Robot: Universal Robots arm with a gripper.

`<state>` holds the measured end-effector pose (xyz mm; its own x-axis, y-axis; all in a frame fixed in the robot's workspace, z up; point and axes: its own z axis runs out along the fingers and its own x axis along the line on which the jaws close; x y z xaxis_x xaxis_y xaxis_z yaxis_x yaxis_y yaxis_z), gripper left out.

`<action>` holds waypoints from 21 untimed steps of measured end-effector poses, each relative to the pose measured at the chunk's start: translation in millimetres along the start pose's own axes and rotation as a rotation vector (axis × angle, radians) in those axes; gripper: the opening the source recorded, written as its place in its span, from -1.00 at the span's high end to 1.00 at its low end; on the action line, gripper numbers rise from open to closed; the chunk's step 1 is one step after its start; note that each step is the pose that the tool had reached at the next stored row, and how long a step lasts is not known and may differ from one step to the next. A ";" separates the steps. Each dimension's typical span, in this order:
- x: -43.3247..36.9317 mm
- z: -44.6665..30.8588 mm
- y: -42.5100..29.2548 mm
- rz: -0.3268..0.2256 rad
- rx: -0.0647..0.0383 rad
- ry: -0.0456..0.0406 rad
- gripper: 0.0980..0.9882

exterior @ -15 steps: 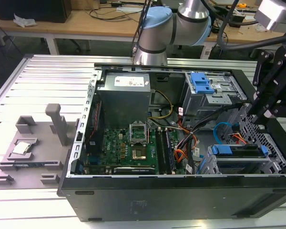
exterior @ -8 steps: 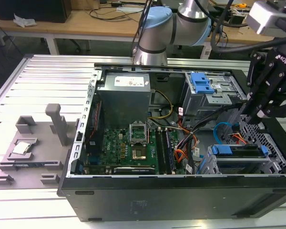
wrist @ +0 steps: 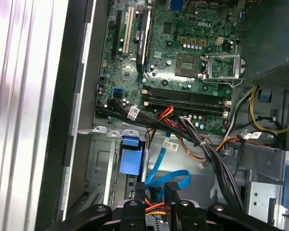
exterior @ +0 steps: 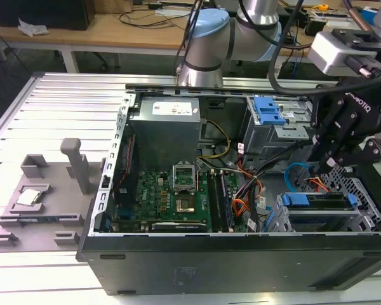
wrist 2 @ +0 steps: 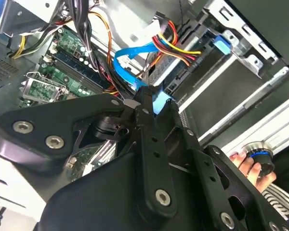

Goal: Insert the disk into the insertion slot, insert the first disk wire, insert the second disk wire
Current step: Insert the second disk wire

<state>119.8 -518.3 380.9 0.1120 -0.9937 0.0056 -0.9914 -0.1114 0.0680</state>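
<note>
Second disk wire (wrist: 160,179) just beside end effector (wrist: 155,188)

Even, fairly bright overhead light fills the exterior view, and the ribbed metal desk (exterior: 63,95) shines pale with mild glare, while the inside of the computer case (exterior: 241,254) sits darker. In the first wrist view the same ribbed surface washes out to white streaks, yet the green circuit board (wrist: 183,57) stays crisp. In the second wrist view the black claw (wrist 2: 156,103) looms close, soft and dim against brighter metal.
</note>
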 end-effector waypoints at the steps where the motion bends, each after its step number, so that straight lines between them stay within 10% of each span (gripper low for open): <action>1: -1.1 1.0 -0.1 -0.004 0.000 0.0003 0.54; 17: -2.4 9.8 -0.8 -0.046 -0.002 0.0211 0.86; 21: 7.3 10.4 0.4 -0.045 -0.002 0.0235 0.86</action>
<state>119.6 -525.8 370.6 0.1583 -0.9871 0.0258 -0.9852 -0.1561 0.0711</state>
